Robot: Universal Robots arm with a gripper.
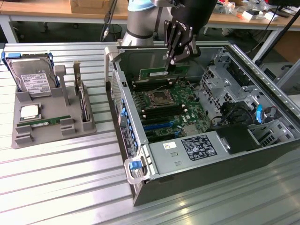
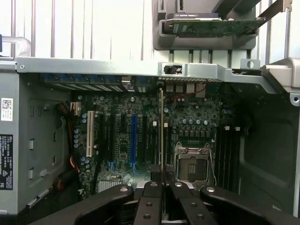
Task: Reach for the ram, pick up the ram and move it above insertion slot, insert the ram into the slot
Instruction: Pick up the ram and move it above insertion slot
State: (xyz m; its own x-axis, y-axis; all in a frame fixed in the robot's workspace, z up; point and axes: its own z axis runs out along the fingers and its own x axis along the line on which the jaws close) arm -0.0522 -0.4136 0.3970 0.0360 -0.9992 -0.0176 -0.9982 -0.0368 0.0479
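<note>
1. The hand (image 1: 170, 60) is pinching the ram (image 1: 164, 73) by its upper long edge. In the wrist view its fingertips (image 2: 151, 185) are pressing in on both faces of the thin board.
2. In the exterior view the ram is hanging at 6 o'clock of the hand. It is in the air inside the open computer case (image 1: 197, 180), above the motherboard (image 1: 187, 112) and touching nothing but the hand.
3. The ram's long axis is lying level and running from 9 to 3 o'clock in the exterior view. One broad green face is turning toward 6 o'clock, and the free long edge is pointing down at the board.
4. The slot (image 1: 161, 111) is sitting at 6 o'clock of the square processor socket (image 1: 157, 98), with its length running nearly parallel to the ram. In the wrist view the ram is showing edge-on as a thin line along the bank of black sockets just beside the processor socket. Which socket it is lining up with I cannot tell. Judging by the gap, insertion is not yet happening.
5. At 9 o'clock of the case, a grey tray (image 1: 18, 140) is resting on the ribbed metal surface (image 1: 56, 183). It is carrying a hard drive (image 1: 30, 77), a processor chip (image 1: 29, 111) and a spare memory stick (image 1: 44, 123).
</note>
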